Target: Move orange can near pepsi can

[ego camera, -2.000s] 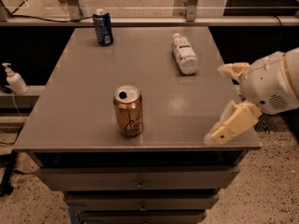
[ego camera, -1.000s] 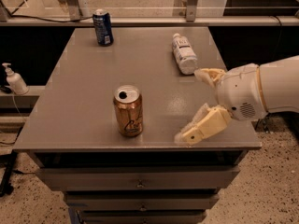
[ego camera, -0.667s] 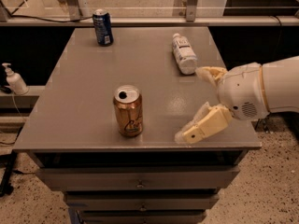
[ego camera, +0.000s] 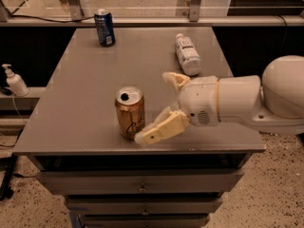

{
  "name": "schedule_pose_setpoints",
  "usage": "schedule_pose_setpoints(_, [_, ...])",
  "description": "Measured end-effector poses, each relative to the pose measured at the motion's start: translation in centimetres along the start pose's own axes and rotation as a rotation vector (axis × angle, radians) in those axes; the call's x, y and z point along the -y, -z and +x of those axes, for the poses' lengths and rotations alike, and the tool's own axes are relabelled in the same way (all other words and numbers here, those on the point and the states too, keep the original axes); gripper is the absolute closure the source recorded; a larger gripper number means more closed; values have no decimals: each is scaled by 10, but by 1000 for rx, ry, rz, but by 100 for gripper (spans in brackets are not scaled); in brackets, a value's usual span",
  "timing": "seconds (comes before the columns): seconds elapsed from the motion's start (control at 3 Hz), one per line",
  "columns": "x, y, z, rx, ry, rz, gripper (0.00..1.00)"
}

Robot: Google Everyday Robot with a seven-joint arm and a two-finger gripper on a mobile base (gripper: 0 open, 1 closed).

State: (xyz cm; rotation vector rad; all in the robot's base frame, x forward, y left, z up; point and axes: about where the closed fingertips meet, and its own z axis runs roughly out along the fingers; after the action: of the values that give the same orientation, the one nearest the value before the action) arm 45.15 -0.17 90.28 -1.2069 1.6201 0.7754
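Item: orange can (ego camera: 130, 113). Upright near the front edge of the table (ego camera: 85, 89).
Item: gripper (ego camera: 153, 106). Spread wide and holding nothing, just right of the orange can; its nearer finger (ego camera: 161, 128) reaches the can's base, contact unclear.
Item: pepsi can (ego camera: 104, 27). Upright at the far left, well apart.
Item: white bottle (ego camera: 187, 55). Lying on its side at the far right.
Handling: bring both fingers around the can's mid-body before you close. A low, off-centre pinch would likely tip it.

Grey table (ego camera: 80, 84) filling frame centre, carrying three things. Standing upright at lower centre, near front edge: orange can (ego camera: 129, 112). Standing at upper left: pepsi can (ego camera: 104, 27). Lying on side at upper right: white bottle (ego camera: 187, 54). Hovering just right of orange can, fingers spread: gripper (ego camera: 153, 107).
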Motion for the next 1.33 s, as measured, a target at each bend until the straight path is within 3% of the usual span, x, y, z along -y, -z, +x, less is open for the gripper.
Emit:
schedule_pose_setpoints(0.67, [-19, -78, -18, 167, -8, -77, 0])
schedule_pose_setpoints(1.33, [-27, -97, -13, 202, 2, -97, 41])
